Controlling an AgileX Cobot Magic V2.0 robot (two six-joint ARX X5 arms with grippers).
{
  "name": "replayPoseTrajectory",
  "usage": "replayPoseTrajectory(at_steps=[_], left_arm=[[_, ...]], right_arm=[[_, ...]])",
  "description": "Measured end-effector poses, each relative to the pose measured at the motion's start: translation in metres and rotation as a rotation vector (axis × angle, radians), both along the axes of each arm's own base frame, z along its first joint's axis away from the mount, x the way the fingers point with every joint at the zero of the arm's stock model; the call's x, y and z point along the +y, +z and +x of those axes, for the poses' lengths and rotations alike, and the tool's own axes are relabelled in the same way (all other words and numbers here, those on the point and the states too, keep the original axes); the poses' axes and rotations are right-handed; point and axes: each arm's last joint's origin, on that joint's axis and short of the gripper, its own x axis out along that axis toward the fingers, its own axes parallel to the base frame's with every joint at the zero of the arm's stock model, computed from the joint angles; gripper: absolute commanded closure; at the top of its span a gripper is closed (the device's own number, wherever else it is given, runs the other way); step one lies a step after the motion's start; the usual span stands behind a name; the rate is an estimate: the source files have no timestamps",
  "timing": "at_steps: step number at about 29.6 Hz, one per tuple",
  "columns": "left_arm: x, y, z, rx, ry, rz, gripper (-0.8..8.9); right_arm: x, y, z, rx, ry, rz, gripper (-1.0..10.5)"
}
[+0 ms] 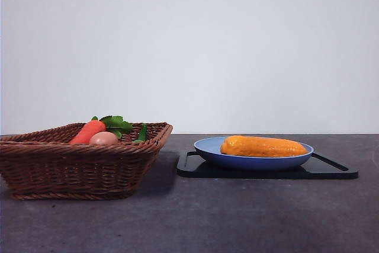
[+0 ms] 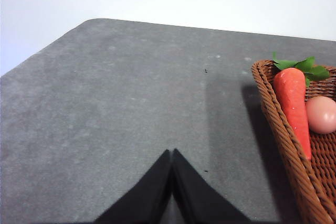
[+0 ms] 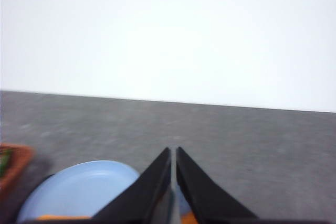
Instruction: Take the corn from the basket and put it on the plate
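The elongated yellow-orange corn cob [image 1: 263,146], glossy and bumpy, lies on its side in the round light-blue plastic plate [image 1: 208,149]. Its long axis runs across the front view, the thicker rounded end toward the basket and the narrower end away from it. The plate sits on a flat black rectangular tray [image 1: 195,169]. Close beside it stands the brown woven wicker basket [image 1: 71,170], holding a smooth red-orange carrot [image 1: 87,132] with green leaves and a pinkish egg-like ball [image 1: 104,138]. The left gripper [image 2: 172,151] hangs over bare grey table [image 2: 105,119] beside the basket, jaws together and empty. The right gripper [image 3: 173,150] is held back from the plate, jaws likewise closed on nothing.
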Motion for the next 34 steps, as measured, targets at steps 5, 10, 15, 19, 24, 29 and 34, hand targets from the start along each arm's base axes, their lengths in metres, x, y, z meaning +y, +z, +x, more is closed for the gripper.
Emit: replayPoseTrajectory(at_steps=[5,10,15,19,24,29,34], left_arm=[[0.0,0.0,0.0,0.0,0.0,0.0,8.1],[0.0,0.0,0.0,0.0,0.0,0.0,8.1],[0.0,0.0,0.0,0.0,0.0,0.0,8.1],[0.0,0.0,0.0,0.0,0.0,0.0,8.1],[0.0,0.0,0.0,0.0,0.0,0.0,8.1],[0.0,0.0,0.0,0.0,0.0,0.0,8.1],[0.0,0.0,0.0,0.0,0.0,0.0,8.1]], right_arm=[[-0.007,-0.046,-0.007,-0.042,-0.089,0.0,9.5],[-0.01,-0.082,-0.005,-0.053,-0.12,-0.001,9.5],[-0.01,-0.11,-0.003,-0.025,-0.121,-0.003,9.5],[-0.01,-0.126,-0.003,-0.012,-0.121,-0.004,9.5],[-0.01,-0.139,-0.003,0.008,-0.12,-0.004,9.5],[-0.01,-0.141,-0.005,0.024,-0.121,-0.004,9.5],[-0.01,-0.151,-0.006,0.128,-0.12,-0.004,9.5]])
